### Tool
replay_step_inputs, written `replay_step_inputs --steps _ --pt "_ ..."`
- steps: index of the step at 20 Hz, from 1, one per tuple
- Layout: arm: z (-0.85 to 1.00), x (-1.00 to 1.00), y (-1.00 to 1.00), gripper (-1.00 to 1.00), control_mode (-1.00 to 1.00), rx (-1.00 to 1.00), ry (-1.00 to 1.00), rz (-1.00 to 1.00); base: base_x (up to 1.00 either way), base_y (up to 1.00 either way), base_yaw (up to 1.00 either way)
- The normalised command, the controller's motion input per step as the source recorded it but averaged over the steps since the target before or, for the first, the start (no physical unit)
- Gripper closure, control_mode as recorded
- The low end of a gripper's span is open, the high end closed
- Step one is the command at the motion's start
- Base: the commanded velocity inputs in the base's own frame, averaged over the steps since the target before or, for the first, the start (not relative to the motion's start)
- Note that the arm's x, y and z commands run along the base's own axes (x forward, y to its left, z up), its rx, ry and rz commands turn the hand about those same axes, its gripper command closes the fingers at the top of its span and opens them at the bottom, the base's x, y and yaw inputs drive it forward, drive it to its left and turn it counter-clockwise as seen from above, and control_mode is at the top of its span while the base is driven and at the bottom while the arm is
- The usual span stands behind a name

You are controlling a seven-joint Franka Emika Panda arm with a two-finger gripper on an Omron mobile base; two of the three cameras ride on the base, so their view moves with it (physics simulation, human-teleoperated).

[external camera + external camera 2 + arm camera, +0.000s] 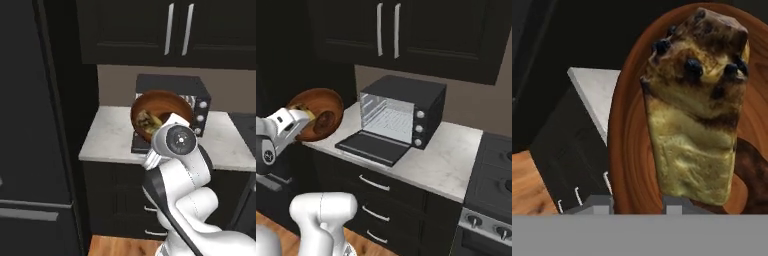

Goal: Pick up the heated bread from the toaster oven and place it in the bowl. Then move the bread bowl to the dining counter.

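Bread (pixel 694 110) is already lying inside the wooden bowl (pixel 162 107), so you are now working on the second step: carrying the bread bowl to the dining counter. The gripper (pixel 634 202) is holding the bowl up off the marble worktop (pixel 448 157), and its two tips are sitting astride the bowl's rim, clamped on it. The bowl is hanging steeply tilted, its open face turned toward the arm, with the bread resting against the inner wall near the hand. The toaster oven (pixel 406 107) is standing behind with its door (pixel 373 145) dropped open and its rack bare.

The arm is folding up from the base, its wrist bent over and reaching out toward the left end of the worktop, beside the tall dark fridge (pixel 35 125). In my judgement, you are not going to need to level the bowl before driving, since the bread should stay in at this tilt. Drive smoothly and keep the grip firm.
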Motion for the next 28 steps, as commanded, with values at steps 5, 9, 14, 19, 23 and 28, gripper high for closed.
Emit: replay_step_inputs --steps 5,9,14,19,23,28 --pt "0.0 0.0 0.0 1.0 1.0 0.0 0.0 0.0 -0.75 -0.11 0.93" --pt "0.0 0.0 0.0 1.0 1.0 0.0 0.0 0.0 -0.49 0.0 0.99" --pt "0.0 0.0 0.0 1.0 1.0 0.0 0.0 0.0 -0.08 0.0 1.0" --pt "0.0 0.0 0.0 1.0 1.0 0.0 0.0 0.0 -0.05 0.0 1.0" --pt "0.0 0.0 0.0 1.0 1.0 0.0 0.0 0.0 -0.05 0.0 1.0" --pt "0.0 0.0 0.0 1.0 1.0 0.0 0.0 0.0 -0.05 0.0 1.0"
